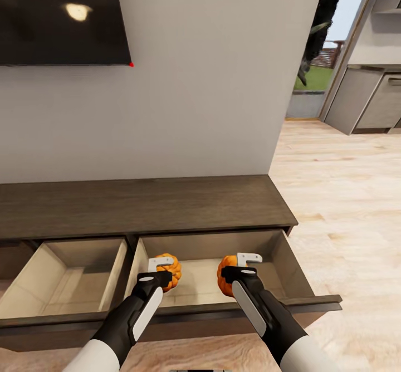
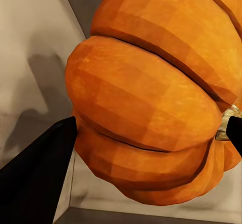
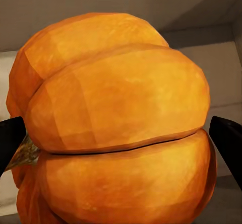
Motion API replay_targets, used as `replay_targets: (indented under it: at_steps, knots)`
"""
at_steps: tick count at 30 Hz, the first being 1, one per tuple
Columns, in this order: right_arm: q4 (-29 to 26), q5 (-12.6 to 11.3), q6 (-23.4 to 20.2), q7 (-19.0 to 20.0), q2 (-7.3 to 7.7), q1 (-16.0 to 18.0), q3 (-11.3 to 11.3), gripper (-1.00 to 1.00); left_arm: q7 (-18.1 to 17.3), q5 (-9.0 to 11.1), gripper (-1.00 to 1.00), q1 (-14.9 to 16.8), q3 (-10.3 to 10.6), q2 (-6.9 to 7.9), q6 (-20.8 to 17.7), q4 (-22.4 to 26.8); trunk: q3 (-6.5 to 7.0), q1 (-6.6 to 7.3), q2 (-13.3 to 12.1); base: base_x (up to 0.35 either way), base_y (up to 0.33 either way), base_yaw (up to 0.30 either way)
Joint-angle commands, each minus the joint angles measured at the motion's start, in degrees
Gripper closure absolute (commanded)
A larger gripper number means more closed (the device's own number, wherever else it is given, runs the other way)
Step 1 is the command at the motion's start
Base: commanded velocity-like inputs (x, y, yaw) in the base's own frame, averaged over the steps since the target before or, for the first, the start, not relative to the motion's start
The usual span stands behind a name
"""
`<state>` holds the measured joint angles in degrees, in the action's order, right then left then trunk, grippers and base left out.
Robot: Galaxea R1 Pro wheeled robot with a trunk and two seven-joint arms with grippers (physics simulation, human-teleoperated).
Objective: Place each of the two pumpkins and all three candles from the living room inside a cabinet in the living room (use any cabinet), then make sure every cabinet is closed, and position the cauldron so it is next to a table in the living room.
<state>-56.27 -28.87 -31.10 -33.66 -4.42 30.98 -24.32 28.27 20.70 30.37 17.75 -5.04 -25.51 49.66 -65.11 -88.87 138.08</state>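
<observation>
Left tool (image 1: 160, 274) and right tool (image 1: 240, 269) each hold a pumpkin inside the open right-hand drawer (image 1: 298, 260) of the cabinet (image 1: 139, 205).

The left tool's fingers (image 2: 45, 168) are closed onto the left pumpkin (image 1: 169, 269), which sits at about nine o'clock in the drawer near its side wall; the right tool clamps the right pumpkin (image 1: 226, 274) toward three o'clock. The wrist views show each pumpkin gripped by its ribbed sides, with the stem (image 3: 25, 153) turned sideways against a finger. I cannot tell if either pumpkin touches the drawer floor. If they hang above it, letting go could make them roll on their rounded ribs toward each other or the walls. Lifting out carelessly could snag the drawer front (image 1: 312, 304). A second drawer (image 1: 114, 272) at ten o'clock also stands open and needs shutting later.
</observation>
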Motion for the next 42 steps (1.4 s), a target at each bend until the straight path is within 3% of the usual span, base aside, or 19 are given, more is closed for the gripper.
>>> replay_targets:
  at_steps: [1,6,7,12,24,25,39,42]
  knots:
    - [-0.07,-0.48,-0.1,-0.71,0.03,0.05,-0.15,1.0,0.55,0.57,1.0,0.04,0.19,0.03,-0.13,0.08,-0.05,0.01,0.02,0.0,0.0,0.0]
    - [0.08,-0.48,-0.1,-0.71,0.03,0.05,-0.15,1.0,0.56,0.57,1.0,0.04,0.23,0.07,-0.15,0.09,-0.05,0.01,0.02,0.0,0.0,0.0]
    - [0.03,-0.5,-0.1,-0.71,0.03,0.05,-0.14,-1.0,0.56,0.57,1.0,0.04,0.23,0.06,-0.15,0.09,-0.05,0.01,0.02,0.0,0.0,0.0]
    - [-0.05,-0.57,-0.1,-0.71,0.03,0.05,-0.12,-1.0,0.67,0.46,1.0,0.04,0.19,0.11,-0.11,0.09,-0.77,-0.87,1.63,0.0,0.0,0.0]
    - [-0.07,-0.66,-0.1,-0.71,0.03,0.05,-0.11,-1.0,0.82,0.39,1.0,0.04,0.18,0.12,-0.12,0.09,-0.77,-0.87,1.63,0.0,0.0,0.0]
    - [-0.07,-0.66,-0.1,-0.71,0.03,0.05,-0.11,-1.0,0.82,0.36,-1.0,0.04,0.18,0.12,-0.09,0.09,-0.77,-0.87,1.63,0.0,0.0,0.0]
    - [-0.07,-0.69,-0.1,-0.62,0.03,0.05,-0.11,-1.0,0.83,0.38,-1.0,0.04,0.18,0.12,-0.13,0.35,-0.77,-0.87,1.63,0.0,0.0,0.0]
    - [-0.07,-0.73,-0.1,-0.6,0.03,0.05,-0.05,-1.0,0.82,0.5,-1.0,0.04,0.18,0.12,-0.14,0.38,-0.23,-0.21,0.42,0.0,0.0,0.0]
